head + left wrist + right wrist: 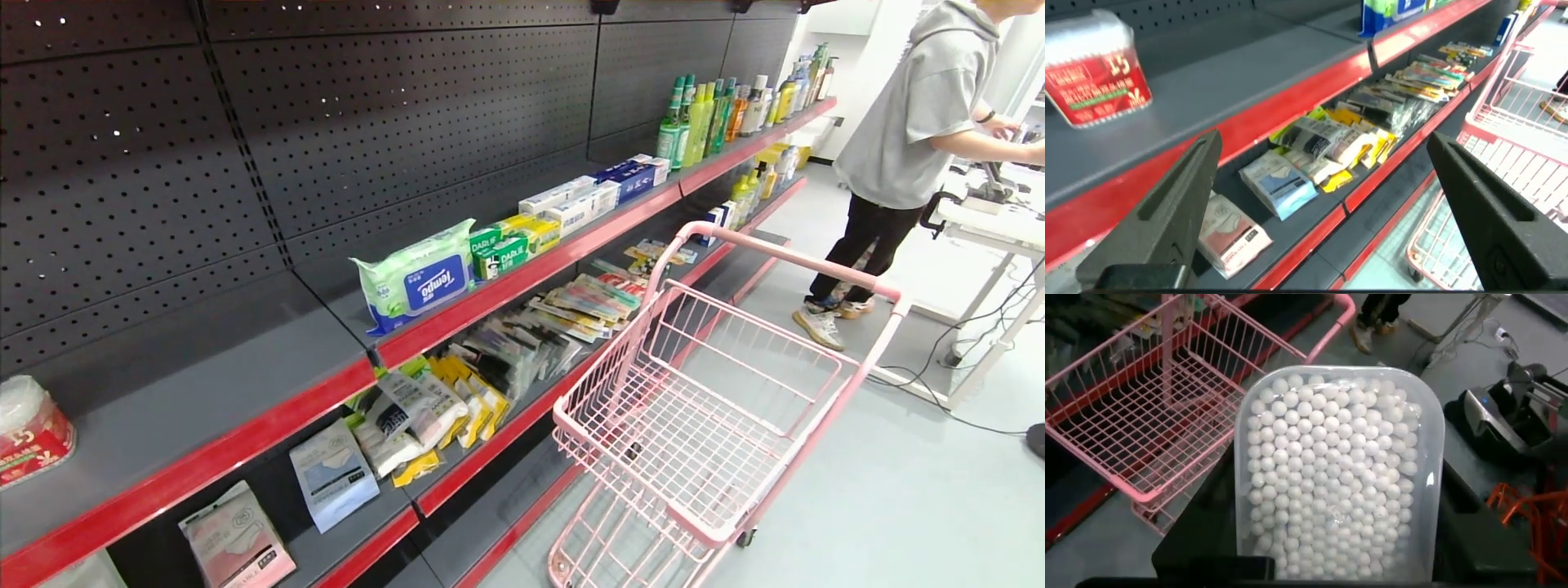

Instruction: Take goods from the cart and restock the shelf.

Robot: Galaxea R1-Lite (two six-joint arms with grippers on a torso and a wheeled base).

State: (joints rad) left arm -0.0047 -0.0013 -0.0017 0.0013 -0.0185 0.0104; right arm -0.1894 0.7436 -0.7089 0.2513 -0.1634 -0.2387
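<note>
Your right gripper (1335,547) clamps the clear swab box (1339,449), its long axis pointing out past the fingers toward the cart (1135,425). The shelf (1249,73) lies beyond. Your left gripper (1327,237), wide open and empty, is nearer that shelf.

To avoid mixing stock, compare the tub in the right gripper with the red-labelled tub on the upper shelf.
The right gripper clamps the held tub in mid-air; the red-labelled tub stands on the upper shelf. The held tub shows a clear face packed with white swab tips; the red-labelled tub shows its red label. Both look like clear-walled, rounded containers.
</note>
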